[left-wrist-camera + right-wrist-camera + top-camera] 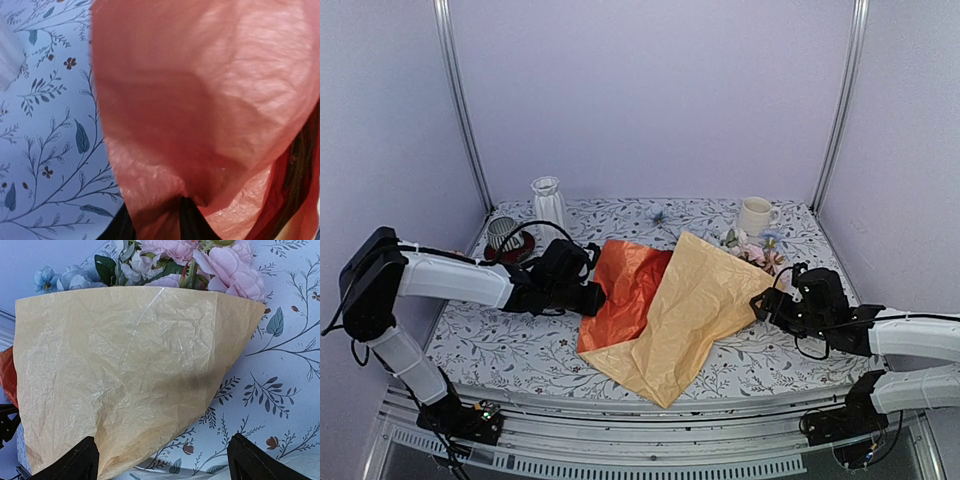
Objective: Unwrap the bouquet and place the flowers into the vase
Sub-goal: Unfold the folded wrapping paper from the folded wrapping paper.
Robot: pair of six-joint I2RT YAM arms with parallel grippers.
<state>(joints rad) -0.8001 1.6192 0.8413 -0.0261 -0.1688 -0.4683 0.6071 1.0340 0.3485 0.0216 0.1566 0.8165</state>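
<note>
Across the middle of the table (500,345) the bouquet's paper (695,300) lies spread open, the flowers (760,252) poking out toward the right rear corner. At its right edge the right gripper (767,304) has its fingers (75,462) spread wide, paper between them, unclamped. Over at the orange left edge, the left gripper (590,297) is draped in paper, so I can't tell its grip. At the left rear corner stands the vase (548,200).

Most of the flowers (763,254) lie hidden under the paper (695,300); the left gripper's (594,297) jaws show at its orange edge.
</note>
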